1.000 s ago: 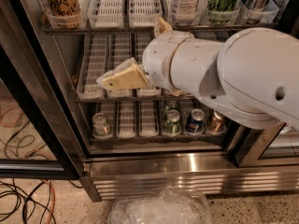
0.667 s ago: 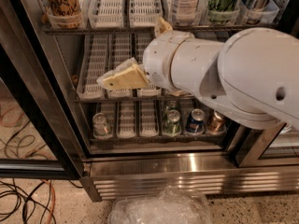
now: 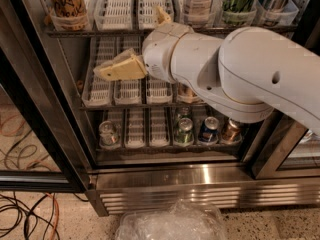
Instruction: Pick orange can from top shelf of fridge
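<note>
Gripper [image 3: 131,41] at the fridge [image 3: 175,184], fingers spread, holding nothing.
The orange can [image 3: 66,1] stands at the left of the top shelf [image 3: 125,32] (above-left of the gripper, apart from it).

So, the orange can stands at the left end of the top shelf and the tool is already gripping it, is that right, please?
Not quite. The orange can does stand at the left end of the top shelf, but the tool is not gripping it: the camera view shows it lower, in front of the middle shelf, apart from the can.
</note>
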Robot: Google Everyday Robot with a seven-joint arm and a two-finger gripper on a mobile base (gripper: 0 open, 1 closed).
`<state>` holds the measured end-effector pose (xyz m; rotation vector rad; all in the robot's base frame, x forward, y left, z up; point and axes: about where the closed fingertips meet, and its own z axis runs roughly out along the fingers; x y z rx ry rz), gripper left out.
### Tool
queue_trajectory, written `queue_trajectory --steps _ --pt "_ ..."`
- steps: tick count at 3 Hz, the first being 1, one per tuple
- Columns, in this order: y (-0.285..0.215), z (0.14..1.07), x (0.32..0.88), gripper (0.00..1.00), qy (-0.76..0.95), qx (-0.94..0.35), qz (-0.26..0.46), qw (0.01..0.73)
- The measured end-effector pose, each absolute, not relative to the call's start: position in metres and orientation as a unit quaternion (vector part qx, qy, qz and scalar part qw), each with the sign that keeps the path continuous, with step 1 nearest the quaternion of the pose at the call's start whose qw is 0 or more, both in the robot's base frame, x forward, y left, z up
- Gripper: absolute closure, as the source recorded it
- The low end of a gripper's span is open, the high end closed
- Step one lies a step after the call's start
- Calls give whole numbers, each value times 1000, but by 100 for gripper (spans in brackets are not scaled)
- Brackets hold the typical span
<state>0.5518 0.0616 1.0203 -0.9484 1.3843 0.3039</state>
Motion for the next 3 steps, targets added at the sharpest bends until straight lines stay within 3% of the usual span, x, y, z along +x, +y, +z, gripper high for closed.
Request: queue_trajectory --steps 3 --pt "71 1015 543 0 632 -340 171 675"
